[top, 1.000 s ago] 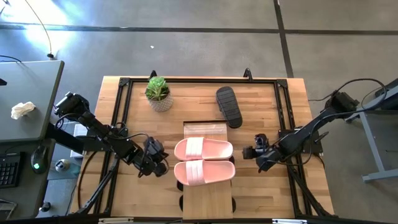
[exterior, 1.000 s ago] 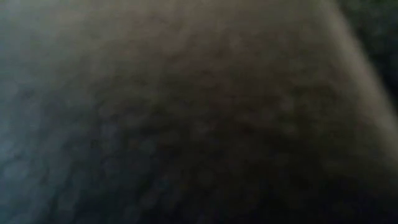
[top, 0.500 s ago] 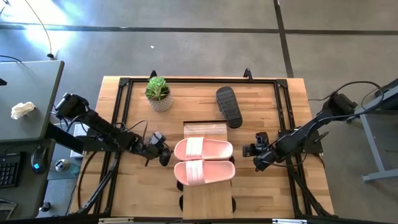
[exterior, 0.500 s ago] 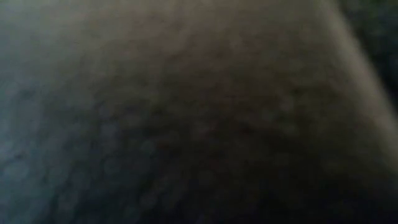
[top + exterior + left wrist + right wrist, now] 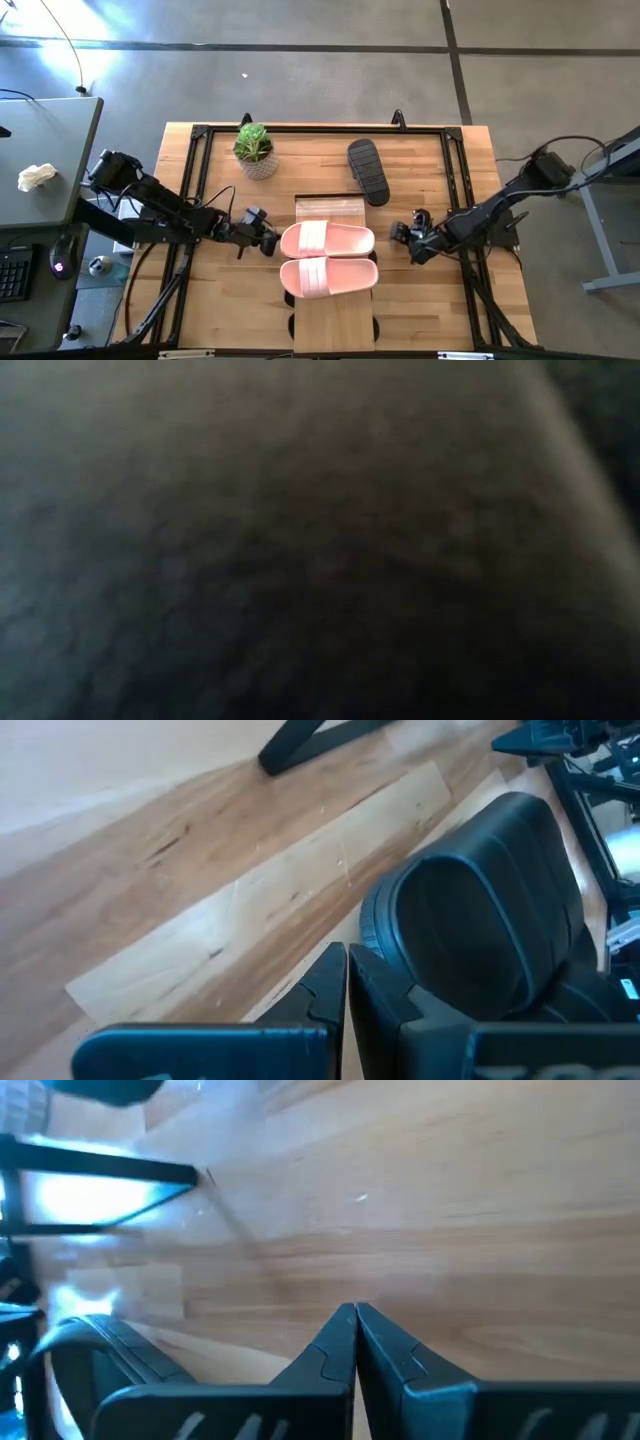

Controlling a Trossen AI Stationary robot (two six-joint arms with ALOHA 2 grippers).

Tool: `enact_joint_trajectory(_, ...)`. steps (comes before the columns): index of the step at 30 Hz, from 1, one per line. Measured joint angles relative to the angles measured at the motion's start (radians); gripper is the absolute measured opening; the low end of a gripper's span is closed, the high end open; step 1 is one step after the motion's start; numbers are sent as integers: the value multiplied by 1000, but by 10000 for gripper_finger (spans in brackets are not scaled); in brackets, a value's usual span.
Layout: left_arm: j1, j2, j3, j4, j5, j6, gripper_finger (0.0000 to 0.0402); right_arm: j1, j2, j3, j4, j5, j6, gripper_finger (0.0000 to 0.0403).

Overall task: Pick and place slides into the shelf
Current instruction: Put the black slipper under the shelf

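- Pink slides [image 5: 327, 258] lie side by side across the shelf [image 5: 333, 320], whose light-wood plank sits at the table's [image 5: 460, 160] near middle; one black slide [image 5: 368, 170] rests apart on the tabletop beyond, just past the plank's far end.
- Over the last second the left gripper [image 5: 262, 238] has moved only slightly, staying just beside the toe of the farther pink slide, while the right gripper [image 5: 408, 236] has also shifted only slightly, staying near the pair's heel end.
- Both arms carry nothing: their wrist views show each pair of fingertips pressed together with bare wood ahead.
- My reading is that the pink pair is placed and straightening the farther one is next.
- Only the high view gives the layout, including a potted plant [image 5: 255, 150]; the low view is covered by something dark and tells nothing, and the left wrist view [image 5: 345, 982] shows only wood, a black slide and arm hardware up close.
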Motion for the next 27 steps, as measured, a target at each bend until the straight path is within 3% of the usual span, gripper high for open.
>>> enact_joint_trajectory(8,-2,37,7,1,15,-107,1,-61,13,2,117,-65,-70,0)
enact_joint_trajectory(19,-2,97,37,0,28,-129,0,-18,217,8,493,-48,-120,0)
enact_joint_trajectory(27,-3,97,37,12,52,-136,0,-17,241,58,434,-57,-133,0)
